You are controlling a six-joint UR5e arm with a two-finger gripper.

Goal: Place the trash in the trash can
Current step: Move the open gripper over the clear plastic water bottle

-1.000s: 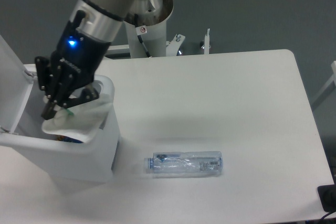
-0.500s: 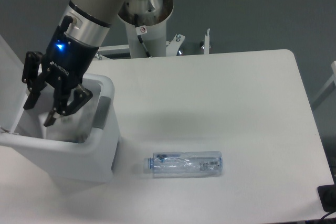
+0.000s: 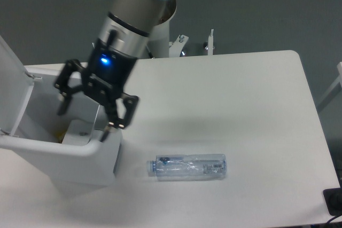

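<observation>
The crushed clear bottle (image 3: 188, 166) with a blue cap lies on its side on the white table, cap end pointing left, just right of the trash can. The trash can (image 3: 80, 151) is a white bin at the left with its lid (image 3: 12, 92) flipped up. My gripper (image 3: 85, 119) hangs over the bin's right rim, open, its black fingers (image 3: 118, 115) spread wide with nothing between them. Inside the bin a pale shape shows under the gripper; I cannot tell whether it is the wrapper.
The arm's base column (image 3: 155, 22) stands behind the table's far edge, with a small metal bracket (image 3: 209, 44) beside it. A dark object (image 3: 334, 201) sits past the table's front right corner.
The gripper was shut on the white wrapper over the bin, then opened inside it. It has since moved right to the bin's rim, empty. The bottle has not moved.
</observation>
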